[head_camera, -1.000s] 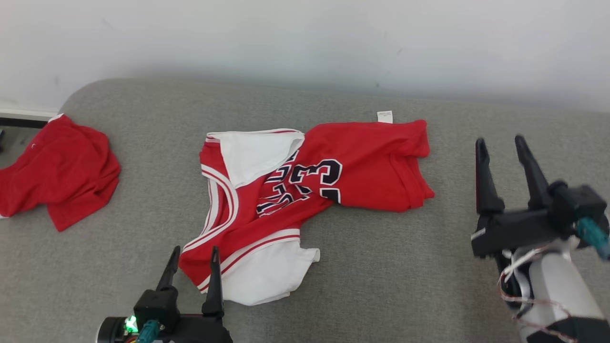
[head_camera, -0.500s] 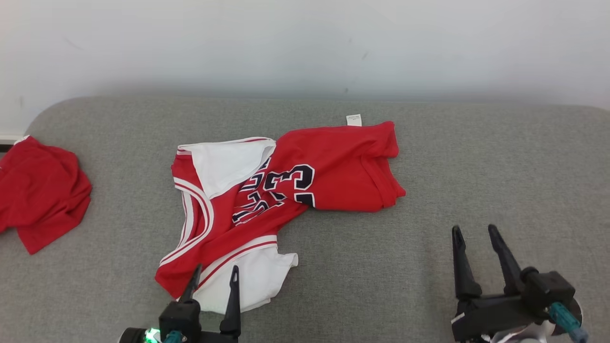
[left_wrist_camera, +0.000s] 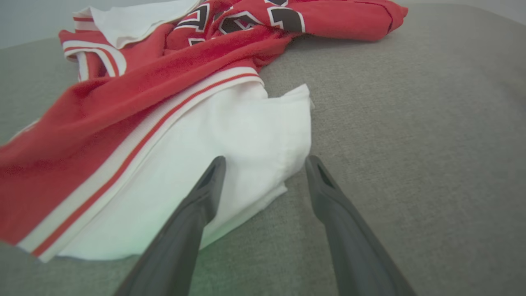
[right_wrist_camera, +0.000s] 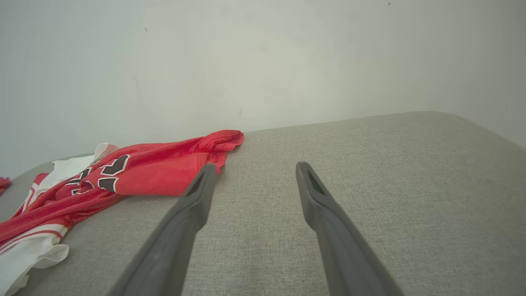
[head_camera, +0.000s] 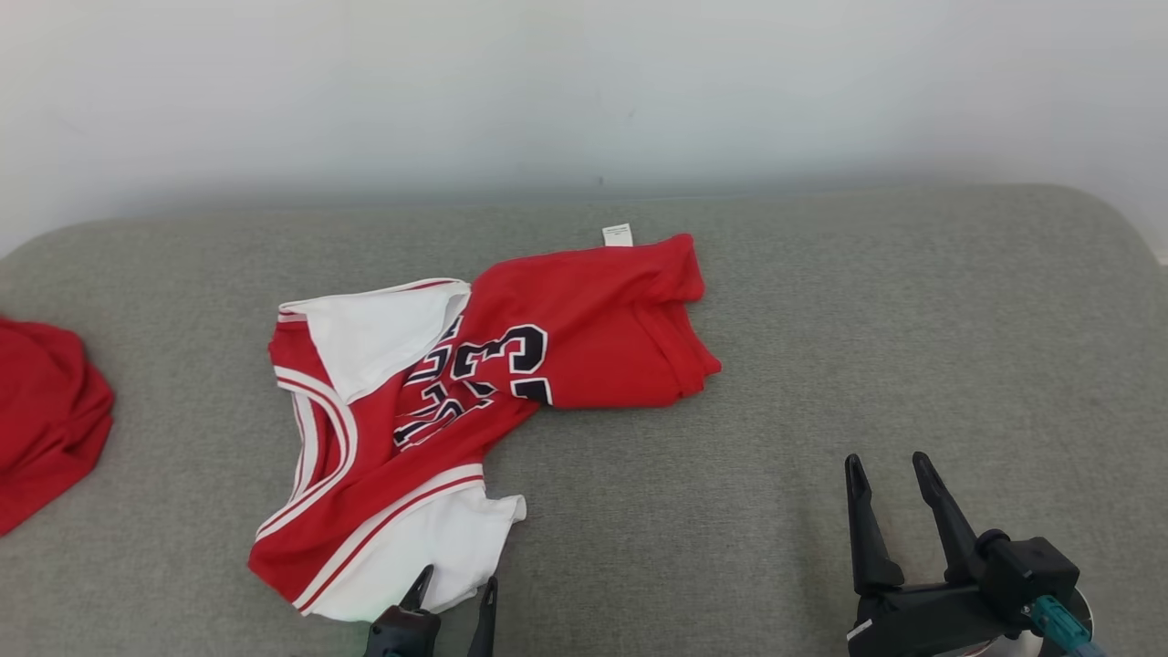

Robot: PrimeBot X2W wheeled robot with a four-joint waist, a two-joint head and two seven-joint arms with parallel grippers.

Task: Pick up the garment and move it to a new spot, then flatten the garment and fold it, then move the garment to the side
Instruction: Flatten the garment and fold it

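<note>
jersey (head_camera: 474, 392) lies crumpled mid surface (head_camera: 821, 301). left end effector (head_camera: 460, 577) apart, tips at its white corner; right end effector (head_camera: 886, 459) apart, empty, well clear. risk: pinching one layer only, jersey drags and bunches.

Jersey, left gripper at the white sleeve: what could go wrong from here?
The open left gripper straddles only a corner of the white sleeve; a pinch may catch one layer and slip.
The jersey lies crumpled, and the open right gripper is over bare cushion, apart from it; a one-point lift could bunch it.
Moving leftward could mix it with the other red garment.
</note>
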